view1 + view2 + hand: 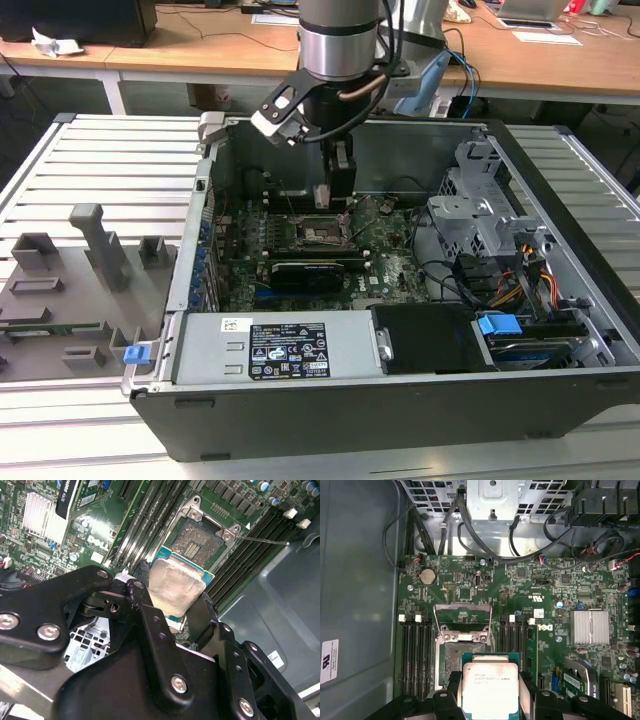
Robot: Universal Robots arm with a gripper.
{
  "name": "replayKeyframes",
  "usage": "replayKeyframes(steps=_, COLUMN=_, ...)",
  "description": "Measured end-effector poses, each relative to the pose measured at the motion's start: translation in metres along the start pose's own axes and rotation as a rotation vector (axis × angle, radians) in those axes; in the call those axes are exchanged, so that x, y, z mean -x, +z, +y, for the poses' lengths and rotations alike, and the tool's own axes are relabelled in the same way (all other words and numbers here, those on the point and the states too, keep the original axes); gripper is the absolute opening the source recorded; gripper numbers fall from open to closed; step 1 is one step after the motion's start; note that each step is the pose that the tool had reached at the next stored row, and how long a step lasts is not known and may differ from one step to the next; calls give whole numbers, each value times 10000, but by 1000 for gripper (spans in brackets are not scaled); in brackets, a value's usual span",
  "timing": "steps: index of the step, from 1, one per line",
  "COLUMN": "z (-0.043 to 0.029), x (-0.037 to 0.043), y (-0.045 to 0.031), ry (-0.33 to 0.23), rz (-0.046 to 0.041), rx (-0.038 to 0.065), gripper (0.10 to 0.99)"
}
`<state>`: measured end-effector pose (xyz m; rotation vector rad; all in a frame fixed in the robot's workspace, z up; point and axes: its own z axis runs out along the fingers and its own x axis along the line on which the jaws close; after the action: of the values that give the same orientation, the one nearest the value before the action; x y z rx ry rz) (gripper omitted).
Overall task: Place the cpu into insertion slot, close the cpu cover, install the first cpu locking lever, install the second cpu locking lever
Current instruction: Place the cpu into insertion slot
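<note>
silvery-grey metal sits between two black fingers point(451, 687). the gripper point(490, 692) point(175, 597) is closed to just the width of the cpu point(490, 682) point(176, 585), pinching the chip by two opposite edges. in both wrist views the chip hangs flat over the green board point(555, 595) and overlaps one edge of the insertion slot point(454, 657) point(200, 540), which lies bare. whether the chip touches the socket rim, i cannot tell. the cpu cover point(463, 614) stands flipped open on the socket's side toward the metal drive cage point(492, 497).

in the exterior view the gripper point(338, 203) reaches down into the open computer case point(560, 190), right above the insertion slot point(322, 233) at the far middle of the board.

small dark print runs across the chip's top. white lettering marks the board beside the socket. a black sticker with white print covers the power supply point(205, 345) at the near side, and a white label point(328, 661) sits on the case wall.
</note>
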<state>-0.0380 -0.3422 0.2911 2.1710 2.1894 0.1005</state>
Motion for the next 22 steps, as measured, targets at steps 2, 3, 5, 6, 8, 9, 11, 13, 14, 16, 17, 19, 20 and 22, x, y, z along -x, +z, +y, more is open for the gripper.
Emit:
replayKeyframes(steps=2, z=-7, x=-47, y=33, ry=-76, rz=7, rx=0, gripper=537)
replayKeyframes(steps=3, z=-9, x=-78, y=63, ry=-98, rz=9, rx=0, gripper=537)
replayKeyframes(steps=5, z=-14, x=-105, y=123, ry=-99, rz=12, rx=1, gripper=537)
replayKeyframes(steps=6, z=-16, x=-107, y=143, ry=-100, rz=10, rx=0, gripper=537)
replayKeyframes(steps=8, z=-24, x=-111, y=183, ry=-118, rz=5, rx=0, gripper=537)
replayKeyframes(steps=9, z=-30, x=-113, y=201, ry=-149, rz=9, rx=1, gripper=537)
replayKeyframes(steps=11, z=-41, x=-122, y=252, ry=-286, rz=21, rx=-1, gripper=537)
replayKeyframes(steps=13, z=-44, x=-134, y=291, ry=-327, rz=24, rx=-1, gripper=537)
replayKeyframes(steps=14, z=-46, x=-138, y=310, ry=-327, rz=24, rx=-1, gripper=537)
replayKeyframes(steps=16, z=-50, x=-144, y=364, ry=-328, rz=25, rx=-1, gripper=537)
replayKeyframes(steps=17, z=-53, x=-144, y=381, ry=-326, rz=25, rx=0, gripper=537)
replayKeyframes(steps=19, z=-58, x=-145, y=423, ry=-327, rz=24, rx=0, gripper=537)
replayKeyframes(steps=20, z=-62, x=-145, y=454, ry=-326, rz=24, rx=-1, gripper=537)
replayKeyframes(steps=22, z=-67, x=-145, y=481, ry=-325, rz=24, rx=-1, gripper=537)
